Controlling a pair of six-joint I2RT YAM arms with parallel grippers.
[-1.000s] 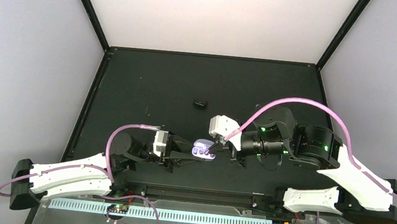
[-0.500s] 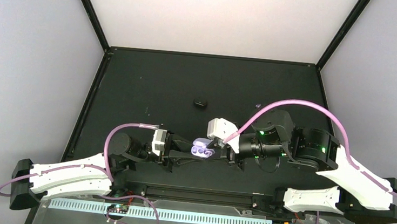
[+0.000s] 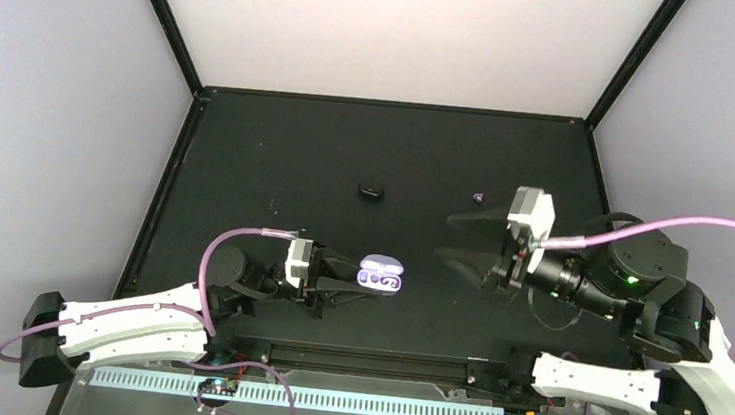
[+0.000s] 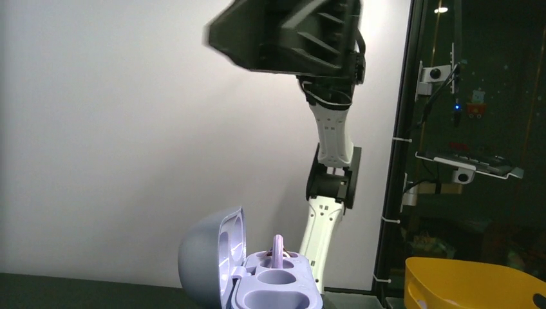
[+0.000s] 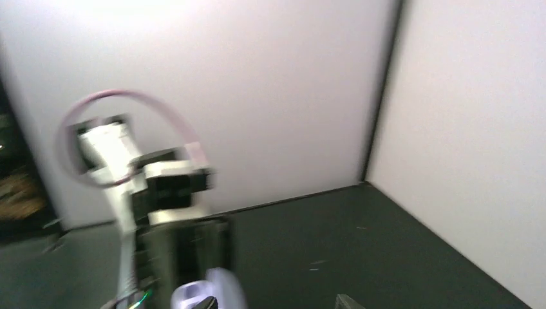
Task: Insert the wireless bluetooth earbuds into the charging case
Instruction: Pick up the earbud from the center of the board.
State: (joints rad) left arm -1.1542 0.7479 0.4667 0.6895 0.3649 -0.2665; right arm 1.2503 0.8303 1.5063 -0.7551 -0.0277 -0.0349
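My left arm (image 3: pixel 133 323) lies along the near edge of the table (image 3: pixel 277 160), reaching toward the middle. My left gripper (image 3: pixel 362 279) is closed tight on the case (image 3: pixel 381 273) and holds it by its base, with the two black fingers running in from the left. The case is open. In the left wrist view its lid (image 4: pixel 219 248) stands up on the left, grey outside and pale lavender inside, and the tray with the two sockets faces up. One earbud (image 4: pixel 278 248) stands in the far socket and sticks up above the rim. The nearer socket (image 4: pixel 277 279) shows only its pale hollow.

Farther back on the table, well apart from the case, lies a small black bit (image 3: pixel 372 191). To the right of it, also toward the back, the loose earbud (image 3: pixel 479 194) sits on the dark surface as a tiny purple speck. It is touching neither gripper.

My right gripper (image 3: pixel 463 241) is right of the case and clear of it, pointing left. Its fingers stand apart, about halfway spread, with nothing between them. The loose earbud lies just beyond its far finger.

The right wrist view is smeared. I can make out only my left arm and a pale blur at the bottom edge where the case is. In the left wrist view a yellow tub (image 4: pixel 473 283) sits outside the enclosure at the lower right.
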